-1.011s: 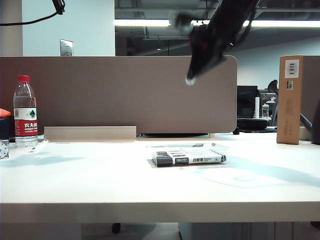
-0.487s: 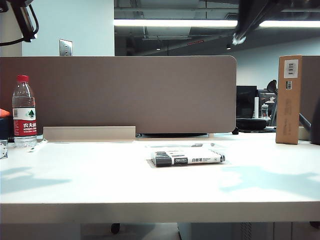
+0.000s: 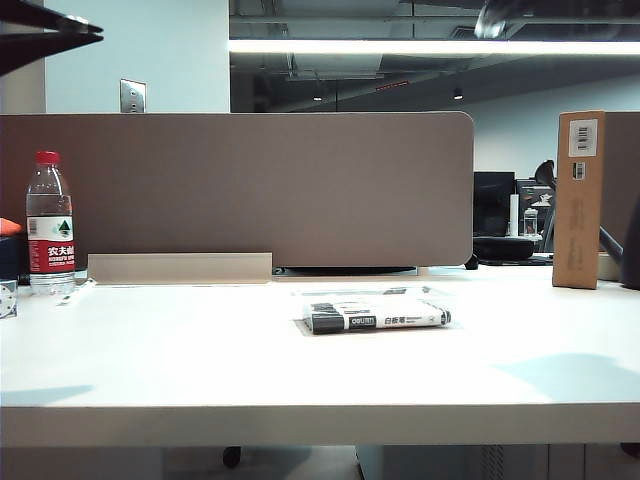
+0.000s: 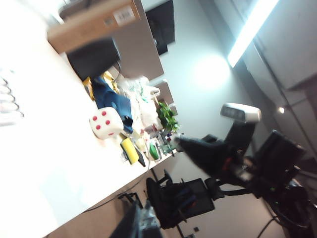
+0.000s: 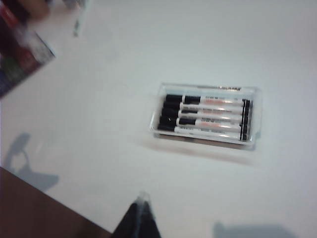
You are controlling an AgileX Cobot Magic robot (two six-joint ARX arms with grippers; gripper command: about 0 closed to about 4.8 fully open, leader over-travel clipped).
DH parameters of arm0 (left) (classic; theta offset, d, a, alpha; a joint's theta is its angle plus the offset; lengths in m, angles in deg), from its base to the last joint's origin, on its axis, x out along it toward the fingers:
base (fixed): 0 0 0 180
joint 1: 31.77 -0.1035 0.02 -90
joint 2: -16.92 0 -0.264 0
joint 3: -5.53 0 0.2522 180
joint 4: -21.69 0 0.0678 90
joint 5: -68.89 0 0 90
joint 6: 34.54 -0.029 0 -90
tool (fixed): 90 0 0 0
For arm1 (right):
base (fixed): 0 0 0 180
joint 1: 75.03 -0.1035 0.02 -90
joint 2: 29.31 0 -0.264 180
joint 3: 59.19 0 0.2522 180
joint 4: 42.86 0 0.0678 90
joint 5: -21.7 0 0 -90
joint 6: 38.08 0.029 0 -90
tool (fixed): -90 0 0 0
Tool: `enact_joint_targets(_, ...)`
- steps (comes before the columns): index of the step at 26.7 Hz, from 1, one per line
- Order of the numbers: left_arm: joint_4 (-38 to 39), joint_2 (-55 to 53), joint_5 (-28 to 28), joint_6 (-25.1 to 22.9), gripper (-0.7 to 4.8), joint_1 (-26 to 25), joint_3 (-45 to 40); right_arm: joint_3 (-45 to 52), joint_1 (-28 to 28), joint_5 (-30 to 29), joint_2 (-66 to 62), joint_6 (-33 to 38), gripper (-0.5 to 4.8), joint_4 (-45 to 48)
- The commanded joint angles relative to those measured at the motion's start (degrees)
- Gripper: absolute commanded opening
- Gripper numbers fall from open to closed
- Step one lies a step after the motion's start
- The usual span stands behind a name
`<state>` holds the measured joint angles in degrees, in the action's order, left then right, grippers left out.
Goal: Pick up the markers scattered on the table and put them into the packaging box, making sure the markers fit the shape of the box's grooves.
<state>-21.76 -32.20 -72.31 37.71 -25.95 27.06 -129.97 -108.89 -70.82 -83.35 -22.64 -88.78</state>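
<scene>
Several markers [image 5: 203,114] with white barrels and black caps lie side by side in the grooves of the clear packaging box [image 5: 250,141]. The box [image 3: 425,292] rests mid-table in the exterior view, with one marker [image 3: 378,318] showing along its front. My right gripper [image 5: 142,199] is shut and empty, high above the table [image 3: 200,360] and well off the box; its blurred tip [image 3: 493,18] shows at the exterior view's top edge. My left gripper [image 4: 140,222] is shut, empty and turned towards the room.
A water bottle [image 3: 50,225] stands at the far left, a tall brown cardboard box [image 3: 580,198] at the far right, and a brown partition [image 3: 240,185] behind. A dark part of the left arm [image 3: 45,35] fills the top left corner. A red-dotted die [image 4: 105,123] lies among desk clutter.
Both arms have swung away. The right gripper rose from above the box to the top right edge. The left arm came down into the top left corner. The markers stayed put.
</scene>
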Motion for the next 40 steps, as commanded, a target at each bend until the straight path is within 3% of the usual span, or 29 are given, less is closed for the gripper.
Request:
enact_joint_targets(1, 13.0, 7.9, 2.9, -7.4, -0.03, 0.8, 0.4, 0.2, -1.2, 1.5, 3.1, 3.1, -0.04, 0.3)
enact_joint_targets(3, 22.4, 13.1, 5.3, -11.8, -0.03, 1.4, 0.4, 0.6, -1.9, 3.8, 4.9, 4.8, -0.05, 0.5)
enact_joint_targets(5, 37.2, 20.8, 8.6, -18.9, -0.03, 1.3, 0.4, 1.5, -3.3, 6.9, 5.8, 7.0, -0.05, 1.6)
enact_joint_targets(7, 46.2, 26.3, 11.0, -22.4, -0.04, 1.3, 0.5, 2.4, -4.7, 8.4, 6.1, 9.1, -0.04, 1.7)
enact_joint_targets(13, 64.4, 49.0, 20.9, -34.6, -0.03, 1.3, 0.5, 11.9, -12.2, 18.1, 7.0, 10.1, -0.05, 13.4)
enact_joint_targets(22, 70.0, 48.4, 29.8, -47.5, -0.04, 1.7, 1.7, 24.5, -21.8, 31.3, 8.4, 10.3, -0.05, 30.8)
enact_joint_targets(27, 70.0, 48.4, 33.7, -58.1, -0.04, 1.7, 1.7, 26.8, -21.6, 31.6, 7.0, 10.3, -0.04, 32.2)
enact_joint_targets(40, 70.9, 48.4, 33.2, -58.3, -0.02, 1.7, 1.7, 26.8, -21.7, 29.5, 6.8, 10.2, -0.05, 29.0)
